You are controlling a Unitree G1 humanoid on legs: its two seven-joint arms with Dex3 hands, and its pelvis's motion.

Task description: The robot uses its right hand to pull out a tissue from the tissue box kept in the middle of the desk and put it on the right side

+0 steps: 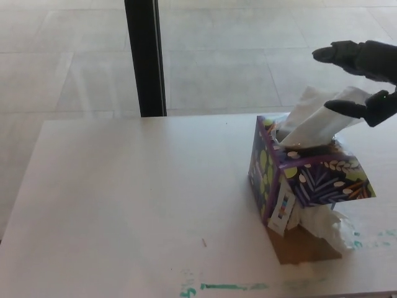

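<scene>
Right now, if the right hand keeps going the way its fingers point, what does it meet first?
Most likely the tissue sticking up from the tissue box. The right hand is open, fingers pointing toward picture left just above it. Depth is unclear, so it might pass slightly above.

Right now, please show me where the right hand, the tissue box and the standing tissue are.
right hand (366, 77), head view, on the black palm area.
tissue box (322, 180), head view, on its patterned side.
standing tissue (313, 121), head view, on the white fold.
</scene>
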